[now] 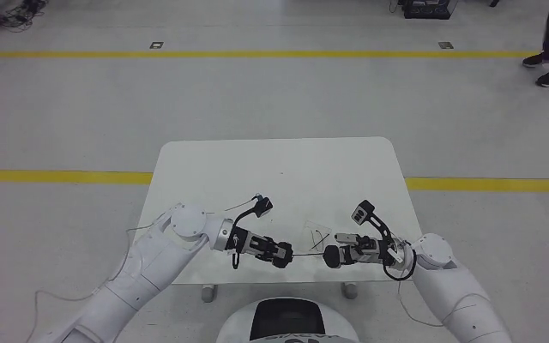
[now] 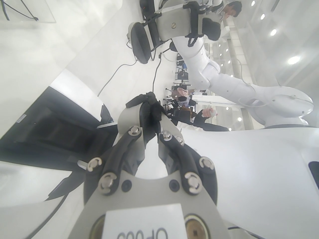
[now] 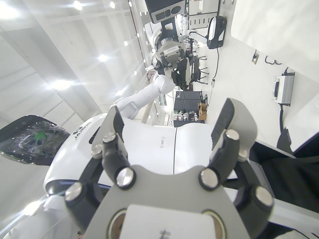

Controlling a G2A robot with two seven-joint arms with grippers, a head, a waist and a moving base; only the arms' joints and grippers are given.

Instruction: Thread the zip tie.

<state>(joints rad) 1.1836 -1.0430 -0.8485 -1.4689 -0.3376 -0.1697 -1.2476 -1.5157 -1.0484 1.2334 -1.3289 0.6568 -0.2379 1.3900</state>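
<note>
The zip tie is a thin dark strand held in the air between the 2 arms, over the near edge of the white table. The left pincer is clamped on 1 end. The right pincer faces it with its fingers apart, holding nothing. I judge the threading not yet done, as I can make out no closed loop. Pale floor crossed by 2 yellow lines surrounds the table.

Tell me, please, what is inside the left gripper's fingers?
The left gripper is shut on the zip tie: a thin black strip sticks out past its fingertips toward the open right gripper. The part pinched inside the grip is covered.
</note>
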